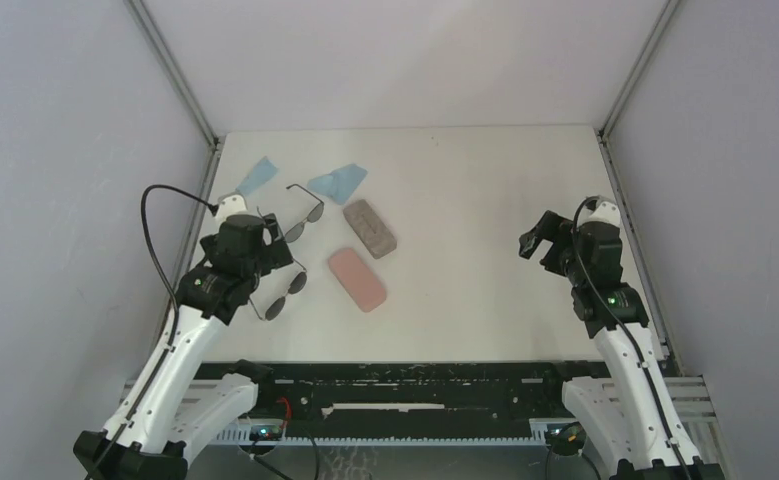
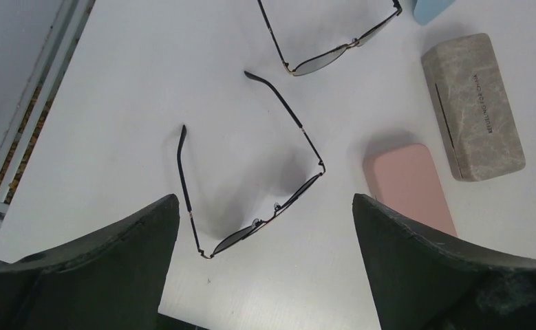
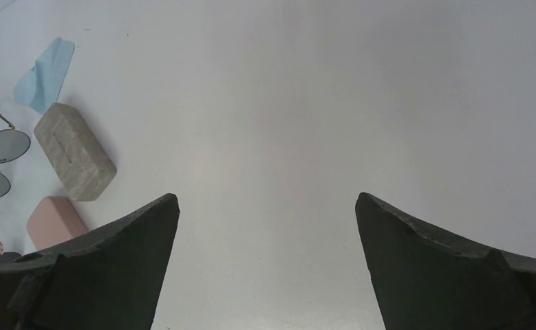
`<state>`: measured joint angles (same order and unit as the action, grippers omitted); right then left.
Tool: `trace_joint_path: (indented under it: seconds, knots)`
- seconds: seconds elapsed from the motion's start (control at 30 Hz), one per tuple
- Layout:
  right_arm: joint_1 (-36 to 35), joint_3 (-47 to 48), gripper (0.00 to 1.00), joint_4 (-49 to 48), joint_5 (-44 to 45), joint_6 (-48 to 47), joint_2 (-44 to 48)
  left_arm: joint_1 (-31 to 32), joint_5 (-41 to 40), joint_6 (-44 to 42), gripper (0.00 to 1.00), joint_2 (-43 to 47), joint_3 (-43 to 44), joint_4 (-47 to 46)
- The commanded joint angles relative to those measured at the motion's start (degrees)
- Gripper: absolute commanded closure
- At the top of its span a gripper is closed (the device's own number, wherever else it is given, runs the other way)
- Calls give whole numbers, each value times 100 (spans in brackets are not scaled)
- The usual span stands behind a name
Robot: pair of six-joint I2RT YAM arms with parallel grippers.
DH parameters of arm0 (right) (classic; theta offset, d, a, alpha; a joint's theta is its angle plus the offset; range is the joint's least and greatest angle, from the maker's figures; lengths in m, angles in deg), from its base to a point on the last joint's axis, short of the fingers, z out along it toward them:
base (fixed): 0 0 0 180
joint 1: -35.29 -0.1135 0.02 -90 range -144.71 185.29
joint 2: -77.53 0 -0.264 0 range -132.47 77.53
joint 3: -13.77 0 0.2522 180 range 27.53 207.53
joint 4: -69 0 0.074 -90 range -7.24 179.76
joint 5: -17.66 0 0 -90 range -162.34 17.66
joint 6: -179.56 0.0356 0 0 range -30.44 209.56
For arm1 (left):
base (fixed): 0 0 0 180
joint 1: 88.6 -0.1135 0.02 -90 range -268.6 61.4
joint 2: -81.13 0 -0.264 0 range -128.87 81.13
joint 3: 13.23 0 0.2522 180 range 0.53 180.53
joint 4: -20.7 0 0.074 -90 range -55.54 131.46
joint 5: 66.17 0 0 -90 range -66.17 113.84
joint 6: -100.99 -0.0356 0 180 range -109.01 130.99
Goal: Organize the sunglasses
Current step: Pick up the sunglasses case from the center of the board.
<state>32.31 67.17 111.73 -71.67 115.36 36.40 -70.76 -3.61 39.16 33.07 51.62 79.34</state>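
Two pairs of sunglasses lie unfolded at the table's left. One pair (image 1: 283,294) (image 2: 241,236) is nearer the arms. The other pair (image 1: 305,218) (image 2: 316,63) (image 3: 6,145) lies further back. My left gripper (image 1: 273,266) (image 2: 265,199) hangs open just above the nearer pair, whose front bar sits between the fingers in the left wrist view, untouched. My right gripper (image 1: 536,241) (image 3: 267,198) stands open over bare table at the right, holding nothing.
A pink case (image 1: 356,279) (image 2: 406,182) (image 3: 54,220) and a grey-brown case (image 1: 370,227) (image 2: 473,106) (image 3: 74,151), both closed, lie right of the sunglasses. Two light blue cloths (image 1: 257,176) (image 1: 338,181) lie behind them. Grey walls stand on both sides.
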Motion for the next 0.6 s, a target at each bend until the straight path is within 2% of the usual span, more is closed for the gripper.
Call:
trace_joint_path:
  seconds: [0.0,0.13,0.23,0.4,0.57]
  knots:
    - [56,291,0,-397,347,-324,17,-70,-210,-241,0,142,380,-293]
    - [146,470,0,-122,608,-261,9,-86,-155,-254,0,302,335,-396]
    - [282,502,0,49,654,158,7,-99,-51,-182,0,353,293,-506]
    - [810,519,0,291,-661,182,-148,-125,-55,-64,0,316,327,-453]
    - [1054,466,0,210,-1231,-214,-260,-193,-89,-136,0,476,254,-509]
